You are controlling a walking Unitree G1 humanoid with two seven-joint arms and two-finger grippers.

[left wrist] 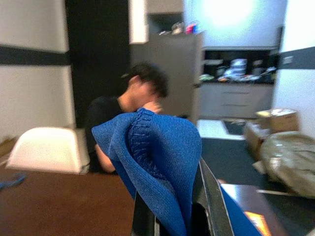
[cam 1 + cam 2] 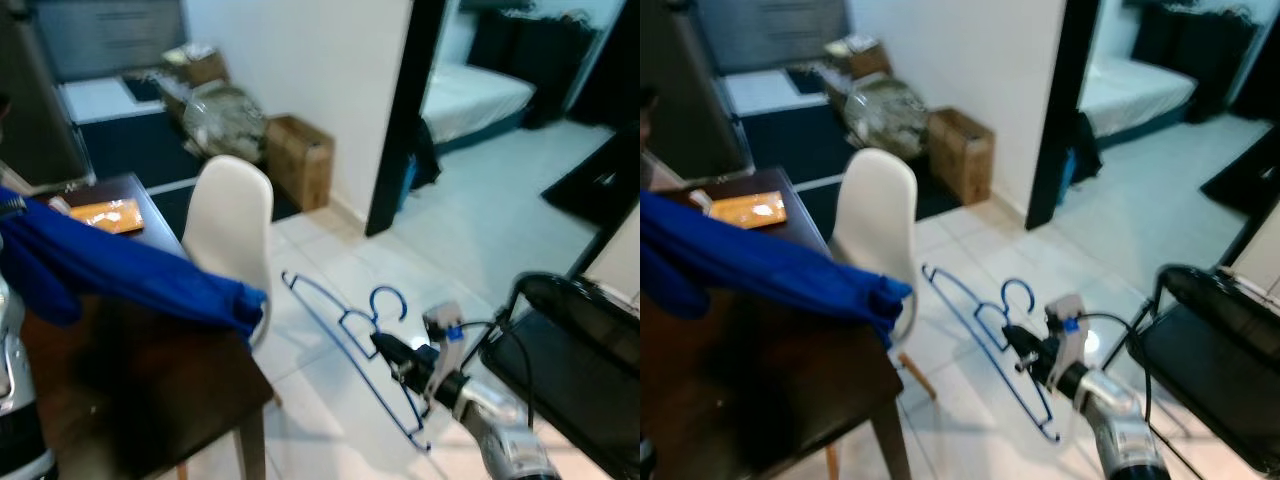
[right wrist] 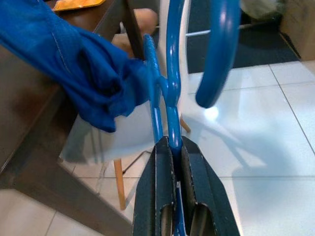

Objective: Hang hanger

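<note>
A thin blue wire hanger [image 2: 345, 345] hangs in the air over the white tile floor, its hook [image 2: 388, 300] pointing up. My right gripper [image 2: 385, 350] is shut on the hanger near its neck; in the right wrist view the blue wire [image 3: 170, 118] runs out from between the black fingers [image 3: 160, 182]. A blue knitted garment [image 2: 110, 265] drapes over the dark wooden table [image 2: 140, 390] on my left. My left gripper [image 1: 182, 216] is shut on this blue garment [image 1: 157, 162], which bunches up between its fingers.
A white chair [image 2: 232, 225] stands at the table's far side. A black folding chair [image 2: 580, 360] is at my right. A person [image 1: 130, 118] sits behind the table. Cardboard boxes [image 2: 298, 158] line the wall, and a doorway [image 2: 480, 100] opens to a bedroom.
</note>
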